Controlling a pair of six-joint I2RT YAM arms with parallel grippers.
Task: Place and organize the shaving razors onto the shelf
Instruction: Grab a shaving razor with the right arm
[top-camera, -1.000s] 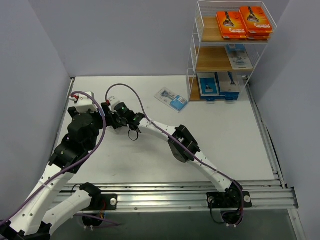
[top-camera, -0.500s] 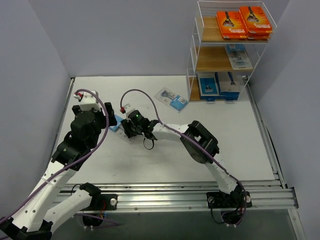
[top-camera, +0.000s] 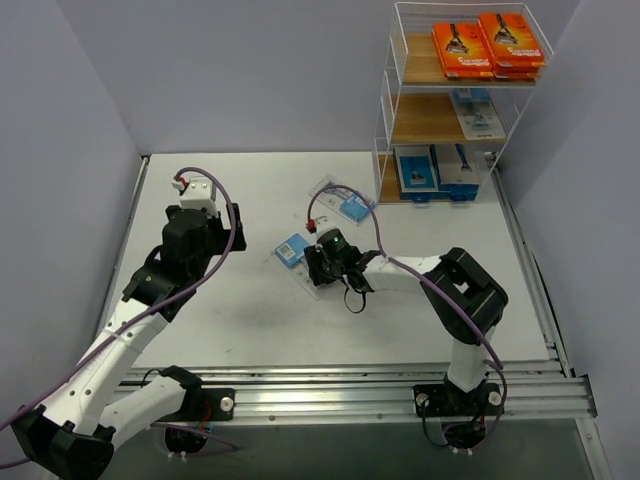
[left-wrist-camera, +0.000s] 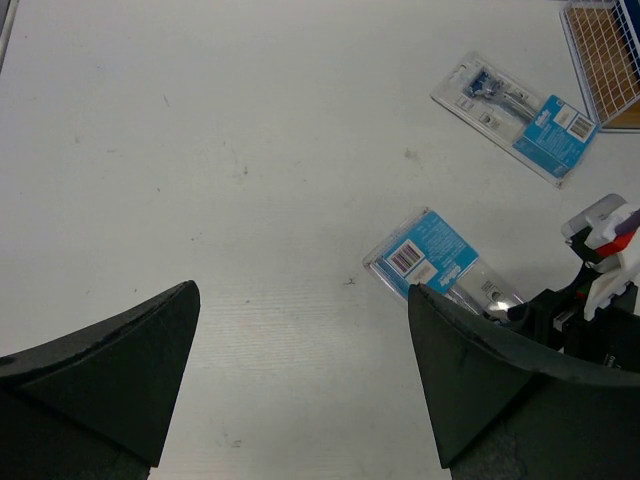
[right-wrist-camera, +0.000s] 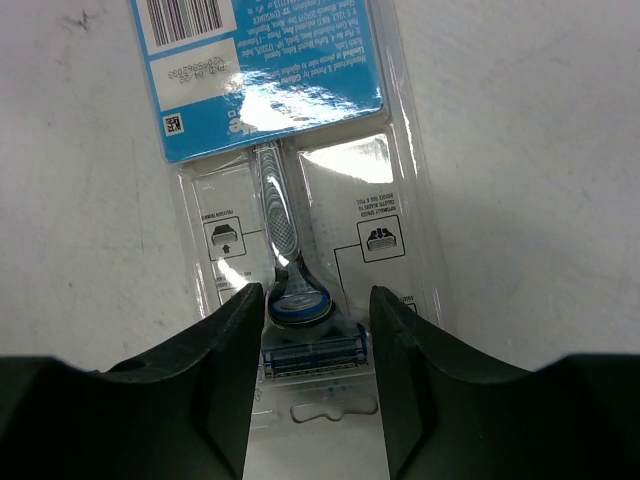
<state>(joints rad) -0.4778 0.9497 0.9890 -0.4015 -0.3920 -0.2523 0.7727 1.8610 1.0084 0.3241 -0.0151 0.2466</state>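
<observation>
We noted the first blister pack (top-camera: 293, 250) left of the centre of the table (top-camera: 450, 270). Its barcode side faced up and its blue card end pointed away from the right arm. The right gripper (right-wrist-camera: 315, 300) was down over the clear end of this pack. In the right wrist view its two fingers (right-wrist-camera: 225, 380) stood about half apart, one on each side of the raised bubble over the razor head, and pressed against it. We logged this as a grip on the pack. We could not tell whether the pack was lifted off the table at all.

The second blister pack (top-camera: 345, 200) lay on the table a little farther back, between the first blister pack and the shelf (top-camera: 425, 118). It was apart from both, and neither arm touched it.

The shelf stood at the far right corner of the table. We saw at least two orange boxes (top-camera: 462, 48) side by side on the top tier and one blue-and-grey box (top-camera: 478, 115) at the right of the middle tier. More blue boxes (top-camera: 415, 170) lay flat on the bottom tier.

The left gripper (left-wrist-camera: 300, 290) hung over bare table to the left of the first blister pack, jaws spread wide, nothing between them.
</observation>
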